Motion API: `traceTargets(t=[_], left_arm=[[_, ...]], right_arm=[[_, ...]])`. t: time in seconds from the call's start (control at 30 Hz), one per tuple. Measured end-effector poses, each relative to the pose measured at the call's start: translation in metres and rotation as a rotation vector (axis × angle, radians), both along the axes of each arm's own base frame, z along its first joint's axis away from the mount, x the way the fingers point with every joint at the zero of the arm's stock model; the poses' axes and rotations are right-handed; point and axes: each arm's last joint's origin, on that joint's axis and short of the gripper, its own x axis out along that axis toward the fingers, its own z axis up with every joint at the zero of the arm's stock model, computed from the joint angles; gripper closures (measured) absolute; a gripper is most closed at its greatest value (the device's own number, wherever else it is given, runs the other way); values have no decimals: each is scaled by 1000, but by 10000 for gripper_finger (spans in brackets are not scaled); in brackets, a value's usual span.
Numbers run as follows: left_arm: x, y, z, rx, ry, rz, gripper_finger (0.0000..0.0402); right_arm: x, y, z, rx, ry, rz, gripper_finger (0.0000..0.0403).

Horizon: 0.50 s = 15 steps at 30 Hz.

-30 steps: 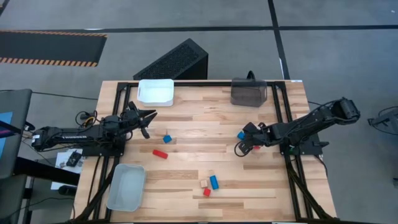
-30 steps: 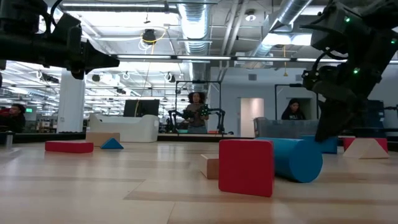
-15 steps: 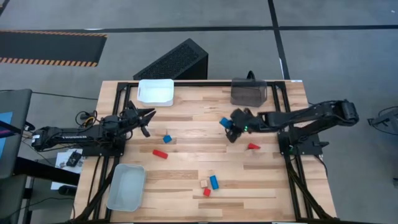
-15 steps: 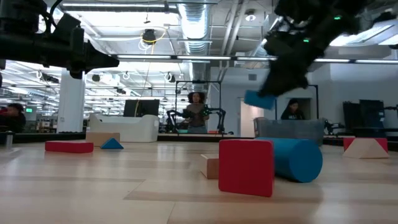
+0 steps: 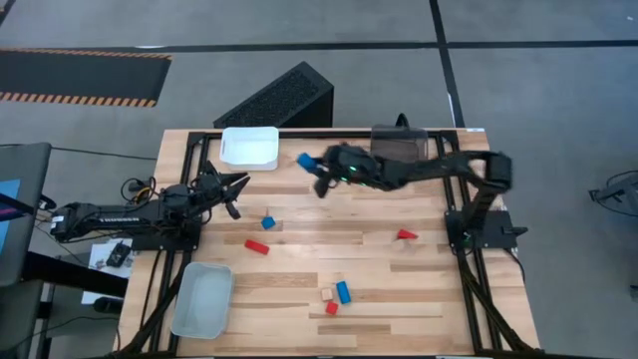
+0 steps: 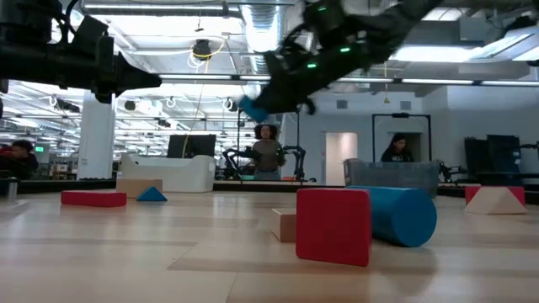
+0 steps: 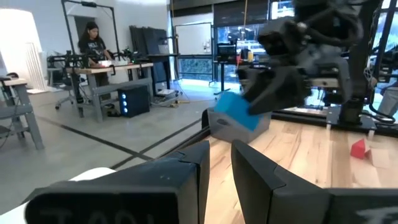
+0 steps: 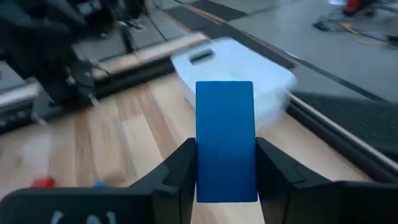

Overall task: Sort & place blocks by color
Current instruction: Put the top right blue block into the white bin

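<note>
Left pincer (image 5: 239, 184) idle, parted, near tabletop (image 5: 299, 289) left edge; right pincer (image 5: 317, 172) clamping blue block (image 5: 305, 160) airborne just short of white bin (image 5: 249, 147); early release risks landing outside the rim.

I work in an open robotics lab. Overhead run bare ducts (image 6: 257, 34) and strip lights; the floor (image 5: 329, 25) is grey concrete with hazard-striped matting (image 5: 80, 78). Beyond my wooden tabletop (image 5: 329, 209) stand other benches (image 7: 109, 68) with arm rigs, where people (image 6: 268, 151) sit or stand working.
</note>
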Motion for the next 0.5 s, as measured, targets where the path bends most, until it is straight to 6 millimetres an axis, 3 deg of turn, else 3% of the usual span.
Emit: traceTargets(t=[0.23,0.5], left_arm=[[0,0,0,7,6,2,346],[0,0,0,39,28,14,346]], right_arm=[[63,-28,-5,-8,14,45,266],[111,-46,-5,-10,46,40,266]])
